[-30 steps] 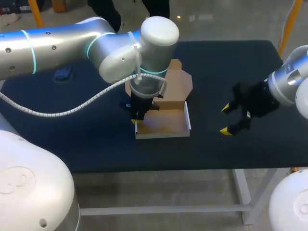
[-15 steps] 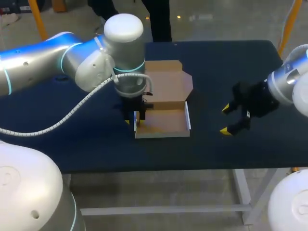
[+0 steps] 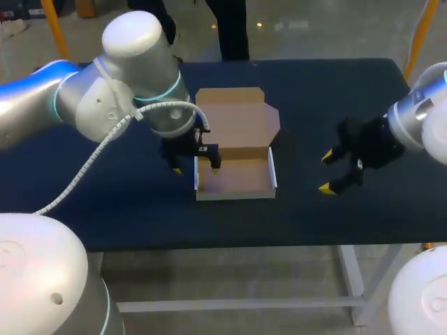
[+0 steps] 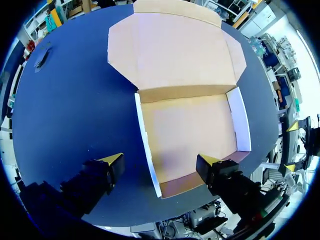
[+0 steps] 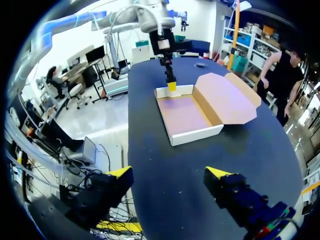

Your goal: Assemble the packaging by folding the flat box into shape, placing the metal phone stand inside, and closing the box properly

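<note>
The cardboard box point(image 3: 235, 178) lies in the middle of the table as a shallow tray with its walls raised. Its lid point(image 3: 237, 118) is spread flat behind it. My left gripper point(image 3: 196, 169) hangs open over the tray's left wall. In the left wrist view that gripper point(image 4: 161, 160) straddles the white left wall point(image 4: 146, 142), with one finger outside it and one over the tray floor point(image 4: 190, 132), touching nothing. My right gripper point(image 3: 327, 173) stands open to the right of the box, apart from it. In its own view the right gripper point(image 5: 169, 172) is empty, with the box point(image 5: 192, 112) ahead.
A small dark object point(image 4: 42, 54) lies on the dark blue table point(image 3: 126, 202) far to the left of the lid. Bare tabletop lies between the box and my right gripper. The table's front edge runs just below the tray.
My left gripper has gone from shut at the tray's left wall to wide open. Its arm has swung left, uncovering the lid. The right arm has not moved.
</note>
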`<state>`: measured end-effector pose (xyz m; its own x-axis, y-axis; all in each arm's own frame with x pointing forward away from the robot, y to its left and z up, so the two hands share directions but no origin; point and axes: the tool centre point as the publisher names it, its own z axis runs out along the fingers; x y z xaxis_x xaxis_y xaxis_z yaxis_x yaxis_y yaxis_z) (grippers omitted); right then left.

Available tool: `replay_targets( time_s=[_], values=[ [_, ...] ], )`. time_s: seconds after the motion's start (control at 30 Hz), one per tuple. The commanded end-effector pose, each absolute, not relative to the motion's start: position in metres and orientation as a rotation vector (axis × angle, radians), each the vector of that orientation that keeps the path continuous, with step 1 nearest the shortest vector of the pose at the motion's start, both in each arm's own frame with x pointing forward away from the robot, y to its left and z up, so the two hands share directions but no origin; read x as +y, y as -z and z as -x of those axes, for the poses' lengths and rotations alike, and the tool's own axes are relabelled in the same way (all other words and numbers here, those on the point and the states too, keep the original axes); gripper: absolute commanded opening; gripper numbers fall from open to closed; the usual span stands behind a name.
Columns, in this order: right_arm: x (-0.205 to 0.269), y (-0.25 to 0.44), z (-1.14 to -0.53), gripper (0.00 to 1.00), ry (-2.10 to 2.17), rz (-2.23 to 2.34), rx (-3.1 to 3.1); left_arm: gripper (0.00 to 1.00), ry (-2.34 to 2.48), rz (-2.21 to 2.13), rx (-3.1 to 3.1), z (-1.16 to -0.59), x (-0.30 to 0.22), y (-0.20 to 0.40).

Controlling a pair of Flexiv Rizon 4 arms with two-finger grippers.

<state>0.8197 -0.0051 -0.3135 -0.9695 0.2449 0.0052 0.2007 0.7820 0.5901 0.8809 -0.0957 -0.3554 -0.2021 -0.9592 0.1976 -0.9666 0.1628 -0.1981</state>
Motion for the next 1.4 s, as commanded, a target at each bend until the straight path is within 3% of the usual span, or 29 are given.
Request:
replay_targets(
  time_s=[0.03,0.37,1.4],
  values=[
    [-0.008,0.312,-0.821,1.0,-0.967,-0.371,2.897,1.0,-0.647,-1.83,-2.36,-0.854,-0.076,0.326],
    [-0.012,0.308,-0.82,1.0,-0.987,-0.458,2.877,1.0,-0.763,-1.616,-2.409,-0.816,-0.06,0.281],
    [-0.069,0.272,-0.798,1.0,-0.688,-1.304,2.679,1.0,-0.512,-1.881,-2.272,-0.746,0.004,0.194]
  ],
)
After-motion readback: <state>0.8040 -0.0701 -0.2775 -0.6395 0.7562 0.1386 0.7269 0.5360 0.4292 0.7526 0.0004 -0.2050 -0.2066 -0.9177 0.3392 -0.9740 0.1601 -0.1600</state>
